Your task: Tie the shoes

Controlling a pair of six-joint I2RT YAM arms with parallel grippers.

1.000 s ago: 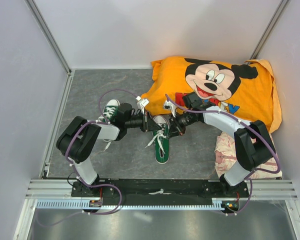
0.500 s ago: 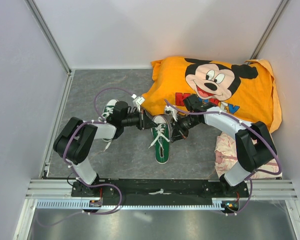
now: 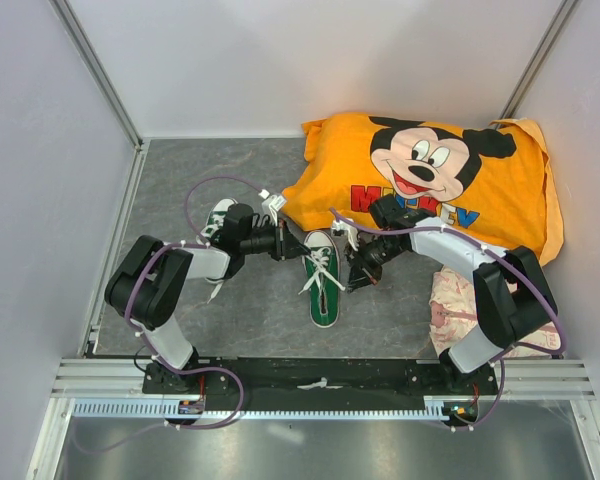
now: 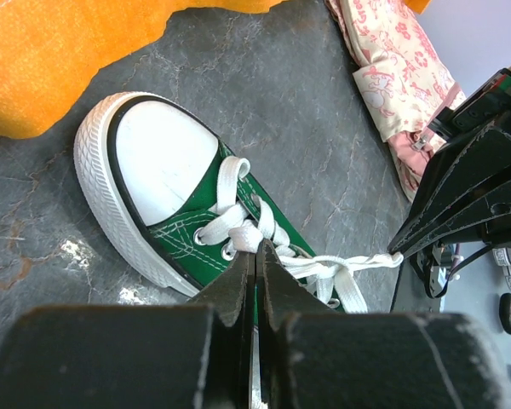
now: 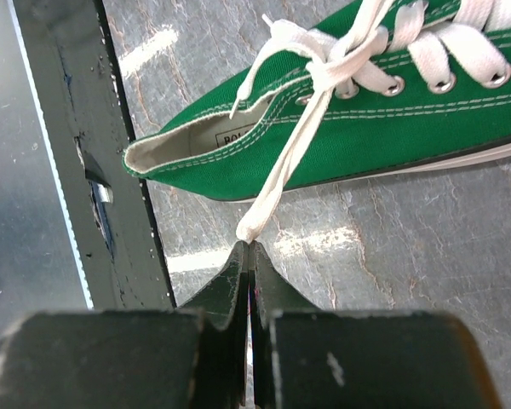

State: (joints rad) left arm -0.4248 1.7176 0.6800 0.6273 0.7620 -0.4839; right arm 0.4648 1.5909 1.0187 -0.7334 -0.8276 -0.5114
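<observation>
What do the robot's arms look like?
The left arm and right arm are black and white, with chunky round joints. A thin purple cable loops along each. The left gripper and right gripper have flat black fingers tapering to points.

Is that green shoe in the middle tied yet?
Not yet. The green shoe shows a bow being pulled tight; left tool and right tool each pinch a loop.

Sneaker [image 3: 323,285]: green canvas, white stitching, white sole. Toe cap [image 4: 162,162] white; laces [image 5: 281,175] white. Mickey Mouse cloth [image 3: 330,165]: orange, print in black, white, red. Floral cloth [image 4: 392,68]: pink on cream. Tabletop [image 3: 240,310]: grey, marbled veining.
</observation>
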